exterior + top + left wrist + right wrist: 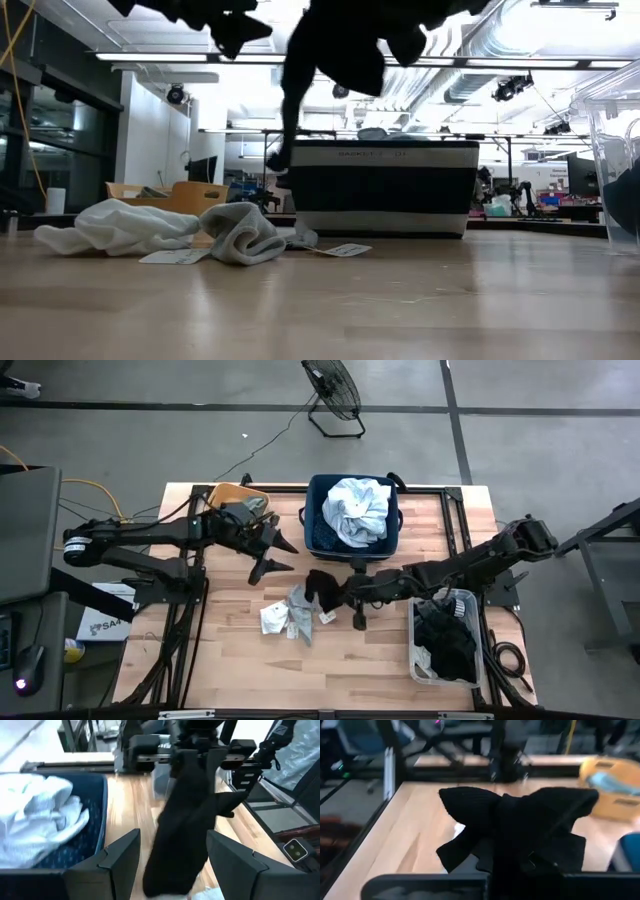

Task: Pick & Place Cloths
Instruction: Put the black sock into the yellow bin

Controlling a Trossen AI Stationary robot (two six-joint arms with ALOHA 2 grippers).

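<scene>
black cloth (322,588) pinched in closed right gripper (352,592) above table (230,660), left gripper (277,555) open, empty

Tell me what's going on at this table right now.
The right end effector is shut on a black knitted cloth, holding it above the wooden table just in front of the navy square fabric bin, which holds a pale blue-white shirt. The left end effector is open, empty, pointing toward the hanging cloth. Small white and grey pieces lie on the table.
</scene>
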